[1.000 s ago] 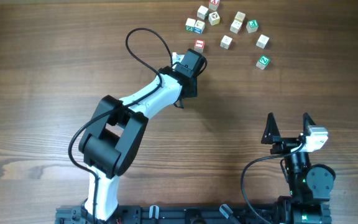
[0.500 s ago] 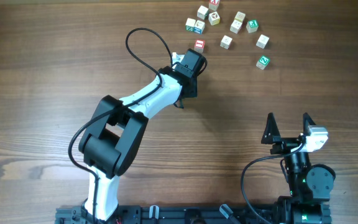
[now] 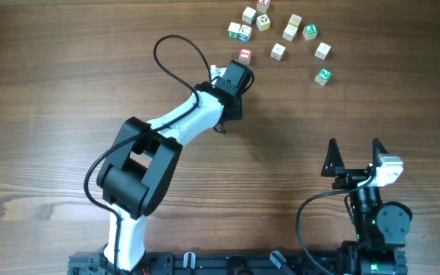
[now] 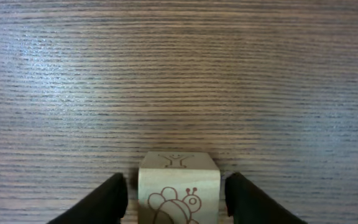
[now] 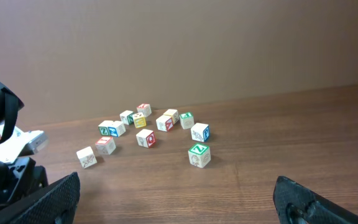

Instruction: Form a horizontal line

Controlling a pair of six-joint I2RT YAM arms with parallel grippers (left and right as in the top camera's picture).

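On the overhead feed the horizontal line (image 3: 239, 31) sits close to the far edge of the table (image 3: 52, 92), at the left end of the scattered cubes (image 3: 289, 32). It is a short row of pale cubes touching side by side. I can count only two for certain, and one has a green and blue mark on top.

My left gripper (image 3: 237, 74) is reached out toward the far edge and sits on the near side of that row, apart from it. A red-marked cube (image 3: 244, 54) lies between the two. On the left wrist feed the jaws are parted narrowly around a single cube (image 4: 179, 183), which has a bee-like drawing on top and an outlined Y on one side. There is a thin gap between that cube and each of the fingers (image 4: 112, 200), so they flank it without pressing it, and it rests on the wood.

My right gripper (image 3: 354, 155) is by the near edge, toward the right corner, with its jaws spread wide, well apart from the row. Its wrist feed looks across the table and shows the row at the left of the cluster, with the other cubes to its right.
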